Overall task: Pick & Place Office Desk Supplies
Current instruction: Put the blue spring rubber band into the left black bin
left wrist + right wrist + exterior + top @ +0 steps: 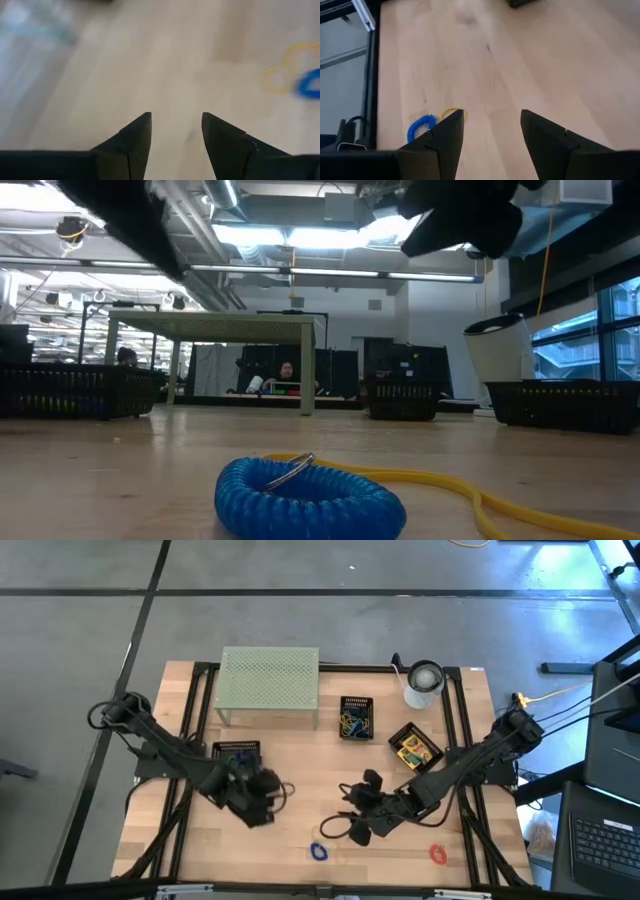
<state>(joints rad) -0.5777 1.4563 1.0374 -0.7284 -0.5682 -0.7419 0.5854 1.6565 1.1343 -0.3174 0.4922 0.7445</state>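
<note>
The blue coil [308, 495] lies on a yellow rubber band [470, 490] at the bench's [300, 800] front edge. Both tools, left [176, 131] and right [491, 127], gape empty; a grab could snag both.

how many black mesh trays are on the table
3: one beside the left arm, one right of the green stand, one near the white roll. The arms may hide others.

1. A pale wooden surface [300, 780].
2. On it: a green mesh stand [268, 686], three black baskets [356, 717], a white roll [423, 685].
3. Near its front edge: a blue coil loop [319, 851], a red loop [437, 853], a yellow rubber band [470, 488].
</note>
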